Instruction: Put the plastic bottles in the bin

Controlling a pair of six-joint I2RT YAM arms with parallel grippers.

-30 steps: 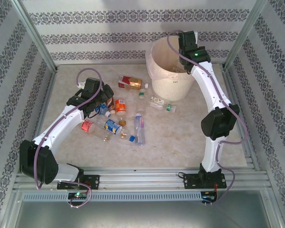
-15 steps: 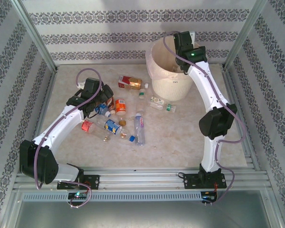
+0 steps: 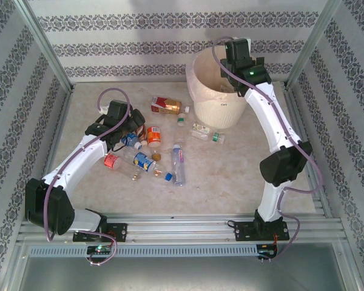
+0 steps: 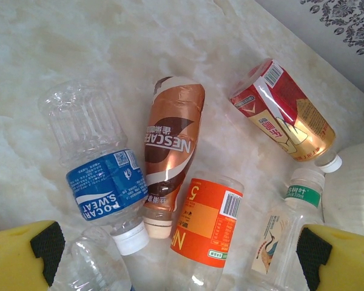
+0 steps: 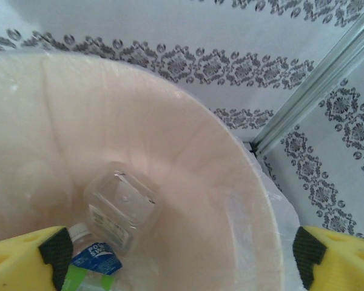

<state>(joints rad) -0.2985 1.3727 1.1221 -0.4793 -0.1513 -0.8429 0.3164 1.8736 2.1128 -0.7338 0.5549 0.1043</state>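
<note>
Many small, clear, squashed plastic bottles lie on the pale table, so the left gripper hangs over them, jaws wide apart, ready to grab. The right gripper, jaws apart and empty, is above the big round cream bin. Its floor is partly cut off.

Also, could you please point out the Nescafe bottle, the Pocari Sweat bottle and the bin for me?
Nescafe bottle (image 4: 170, 160), left wrist view, on its brown label.
Pocari Sweat bottle (image 4: 106, 191), left wrist view, on its blue label.
bin (image 3: 209, 113), top external view, on its outer wall.
</note>
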